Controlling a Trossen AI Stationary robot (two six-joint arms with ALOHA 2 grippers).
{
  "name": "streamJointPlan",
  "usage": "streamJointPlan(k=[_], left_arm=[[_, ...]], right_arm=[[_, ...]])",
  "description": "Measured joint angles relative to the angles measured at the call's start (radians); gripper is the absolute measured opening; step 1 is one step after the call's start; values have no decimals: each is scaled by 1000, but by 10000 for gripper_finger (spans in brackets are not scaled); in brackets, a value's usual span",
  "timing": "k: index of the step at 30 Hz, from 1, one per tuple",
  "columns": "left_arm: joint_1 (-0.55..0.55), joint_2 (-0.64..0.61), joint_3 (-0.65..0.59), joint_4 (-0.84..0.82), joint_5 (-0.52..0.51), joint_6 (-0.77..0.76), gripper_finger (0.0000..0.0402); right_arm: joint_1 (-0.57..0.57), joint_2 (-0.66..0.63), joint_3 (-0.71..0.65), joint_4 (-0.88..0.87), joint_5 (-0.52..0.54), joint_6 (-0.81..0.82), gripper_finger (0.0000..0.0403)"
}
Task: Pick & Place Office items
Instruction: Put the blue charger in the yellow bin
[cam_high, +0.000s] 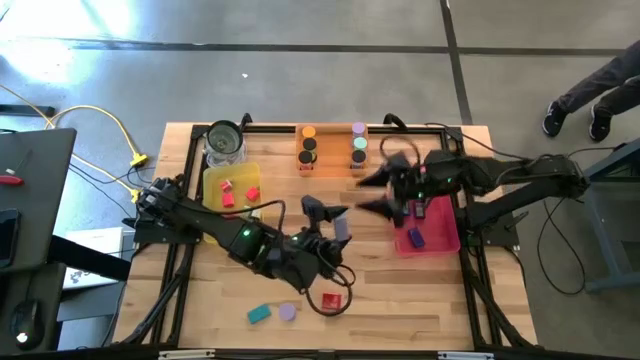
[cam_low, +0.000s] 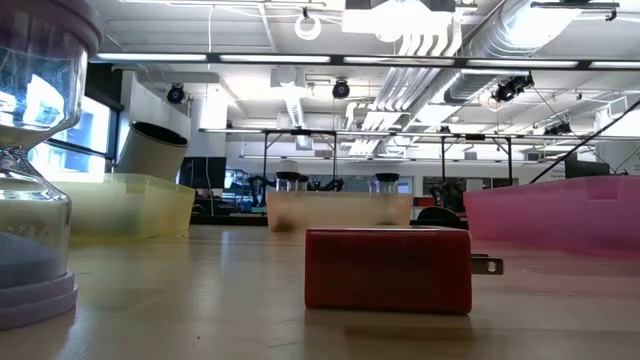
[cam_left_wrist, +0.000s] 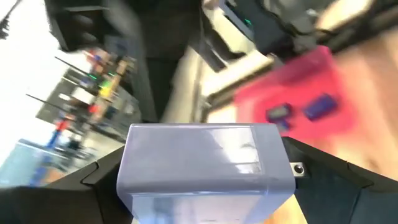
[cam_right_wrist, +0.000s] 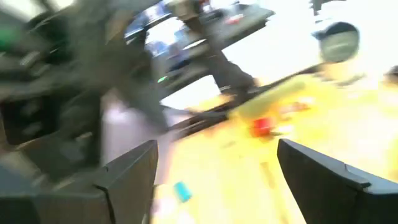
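My left gripper is over the middle of the table, shut on a lavender block, also seen as the lavender block from above. My right gripper hovers open and blurred beside the pink tray, its fingers empty. Two dark-blue blocks lie in the pink tray. A red block, a teal block and a lavender piece lie flat on the near table. Red blocks lie in the yellow tray. Short cylinders stand in the orange tray. My left gripper pinches the lavender block between its two fingers, one on each of two opposite sides. The block is lifted clear of the table and the gripper points toward the pink tray.
A clear glass jar stands at the far left by the yellow tray. The red block, with metal prongs, sits close to the low camera. A person's feet show beyond the table's right. Bare wood lies between the trays and the near edge.
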Motion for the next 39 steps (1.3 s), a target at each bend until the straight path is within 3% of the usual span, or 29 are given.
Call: streamJointPlan(k=[5,8,15,19,25,33,39], left_arm=[[22,-41,0,-373,126,-366,332],[67,-80,0,-601,262,-567,332],[208,-151,0,-1014,551,-845,332],[315,-204,-21,-1004,728,-824,332],[476,-294,-130,-999,813,-829,332],[670,-437,-483,-995,929,-906,332],[729,-519,-740,-839,1029,-908,332]], right_arm=[[5,-50,1,-146,166,1,317],[23,-59,0,-197,204,1,319],[43,-60,0,-214,229,0,317],[42,-60,0,-232,234,2,317],[48,-60,0,-279,228,29,317],[98,-60,0,-306,235,55,316],[117,-60,0,-305,235,55,316]])
